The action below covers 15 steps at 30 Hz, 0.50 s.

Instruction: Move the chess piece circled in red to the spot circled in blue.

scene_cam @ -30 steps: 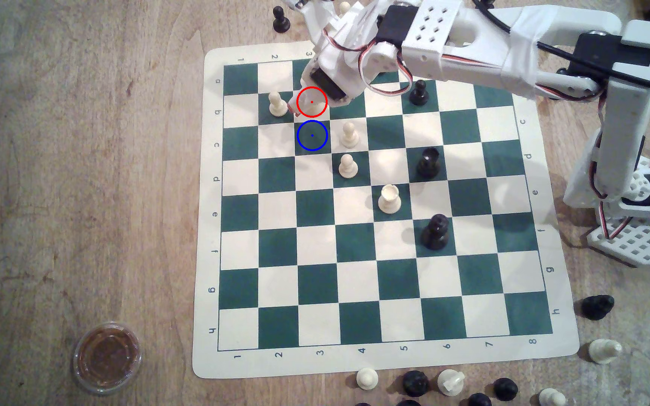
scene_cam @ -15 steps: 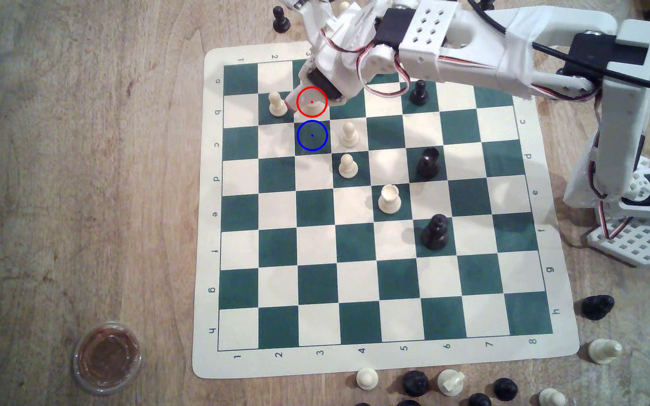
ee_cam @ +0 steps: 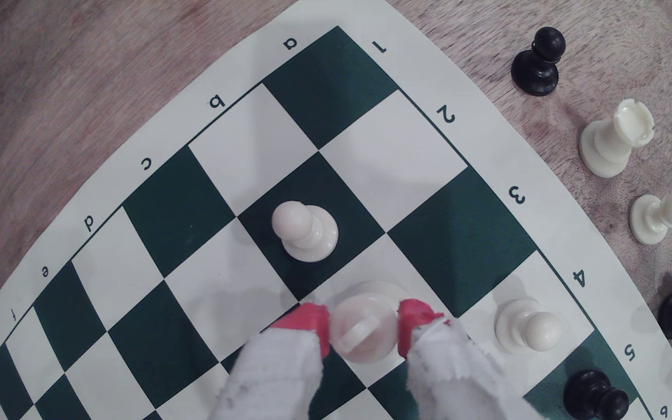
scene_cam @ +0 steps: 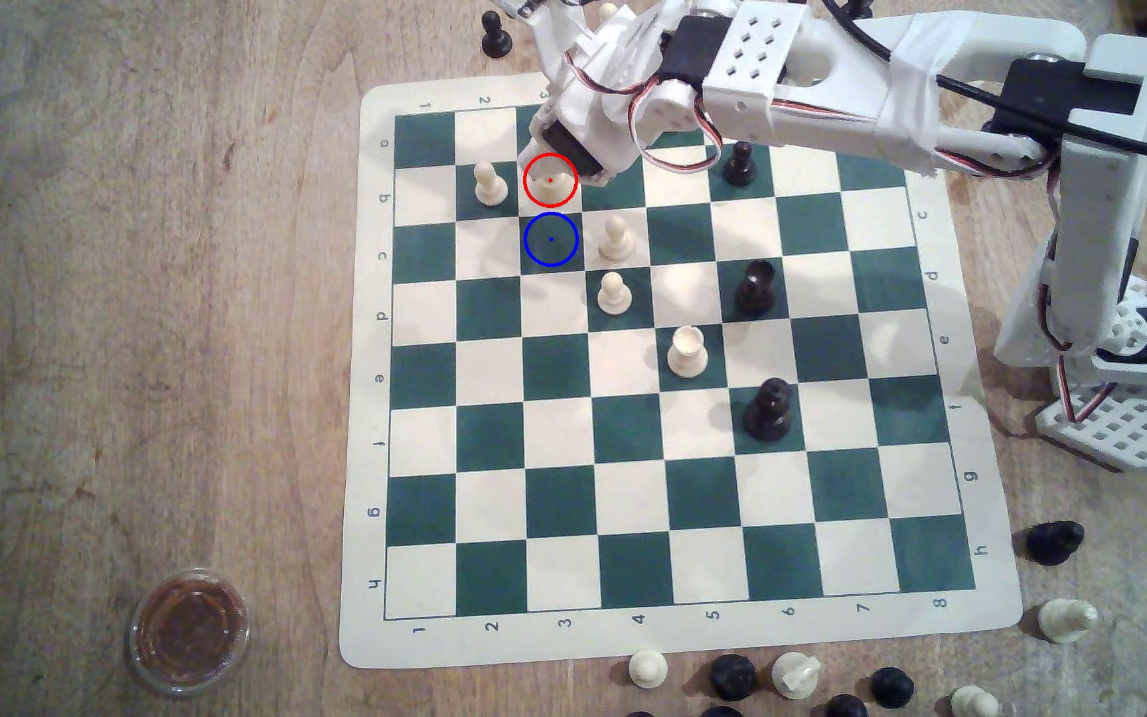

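Chess piece circled in red [scene_cam: 550, 185], tall cream, stands on cream square b3; in wrist view [ee_cam: 362, 329] red fingertips [ee_cam: 314, 323] press both sides of its head. Gripper [ee_cam: 363, 329] clamped on it, base on board. Left to right in exterior view: cream pawn [scene_cam: 489, 185] on b2, ringed piece, then arm [scene_cam: 798, 83] reaching in from exterior view's right. Spot circled in blue [scene_cam: 551, 239], dark green c3, adjoins b3 on nearer side, bare.

blue-ringed square [scene_cam: 551, 239] ahead of me is bare; cream pawn [scene_cam: 615, 238] stands on the next square to its right in the exterior view, another pawn [scene_cam: 489, 185] diagonally behind.
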Available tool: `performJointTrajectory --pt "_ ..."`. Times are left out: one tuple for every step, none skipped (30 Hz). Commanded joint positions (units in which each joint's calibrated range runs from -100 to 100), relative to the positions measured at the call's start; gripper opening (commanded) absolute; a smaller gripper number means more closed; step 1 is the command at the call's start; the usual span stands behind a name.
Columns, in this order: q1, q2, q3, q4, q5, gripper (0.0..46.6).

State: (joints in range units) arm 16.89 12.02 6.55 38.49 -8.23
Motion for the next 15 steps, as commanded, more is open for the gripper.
performJointTrajectory --pt "-0.3 -1.9 -1.3 -0.2 0.4 3.6" --pt "-0.3 -2.0 -1.1 -0.2 0.4 1.5" --pt "-0.2 -2.2 -0.8 -0.2 0.4 0.3" --pt "0.0 -2.4 -0.5 -0.3 0.4 0.3" --pt "0.2 -3.0 0.0 -0.7 0.4 0.3" --pt "0.3 -3.4 0.2 -1.1 0.3 0.3" --pt "0.4 -4.0 0.2 -1.1 0.3 0.3" --pt "0.5 -4.8 0.2 -1.1 0.4 0.3" --pt "0.6 -6.0 0.2 -1.1 0.4 0.3" --pt "0.7 -8.2 0.0 -0.9 0.6 0.3" --pt "0.7 -9.2 -0.3 -0.2 0.7 0.3" --pt "0.6 -10.3 -0.4 0.6 0.7 0.3" --pt "0.4 -11.4 -0.4 1.6 0.8 0.3" --pt "-0.2 -13.9 0.5 2.5 0.8 0.3" --pt "-0.4 -15.1 1.1 2.6 0.8 0.3"
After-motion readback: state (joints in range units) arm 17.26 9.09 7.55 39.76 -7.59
